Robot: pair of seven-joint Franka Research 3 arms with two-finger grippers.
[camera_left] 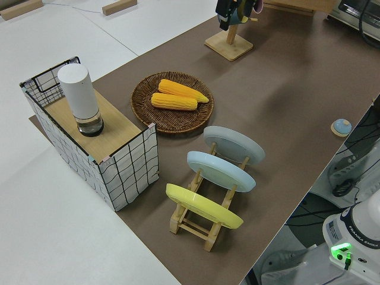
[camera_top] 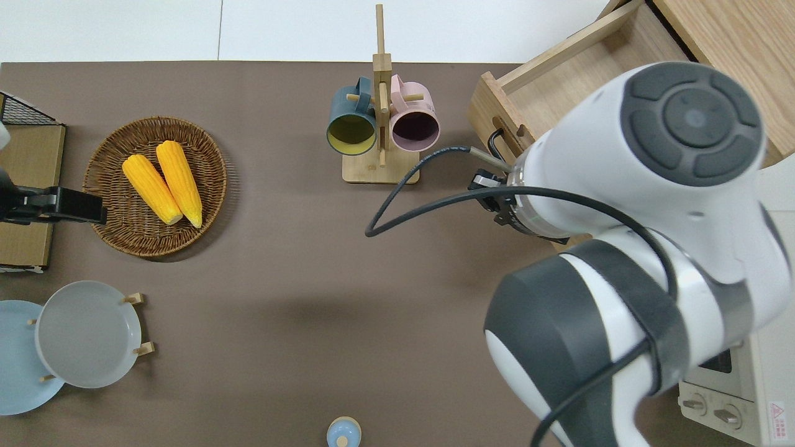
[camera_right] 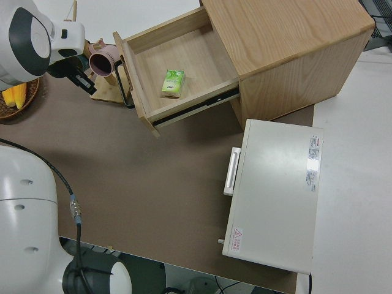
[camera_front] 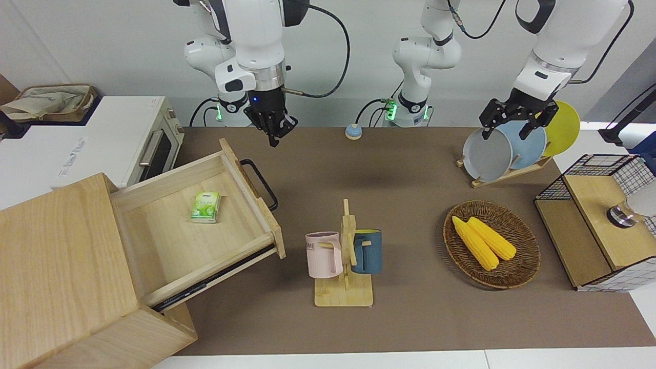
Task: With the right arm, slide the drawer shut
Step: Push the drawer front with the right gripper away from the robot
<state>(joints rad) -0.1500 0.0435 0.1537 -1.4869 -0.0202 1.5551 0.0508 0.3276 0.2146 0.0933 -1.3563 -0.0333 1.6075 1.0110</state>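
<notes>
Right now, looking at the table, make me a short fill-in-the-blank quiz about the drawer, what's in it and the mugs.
1. The drawer of the wooden cabinet stands ____.
2. Inside it lies a small ____ carton.
3. On the mug rack, a pink mug hangs beside a ____ one.
4. The wicker basket holds two ears of ____.

Missing words: open; green; blue; corn
</notes>
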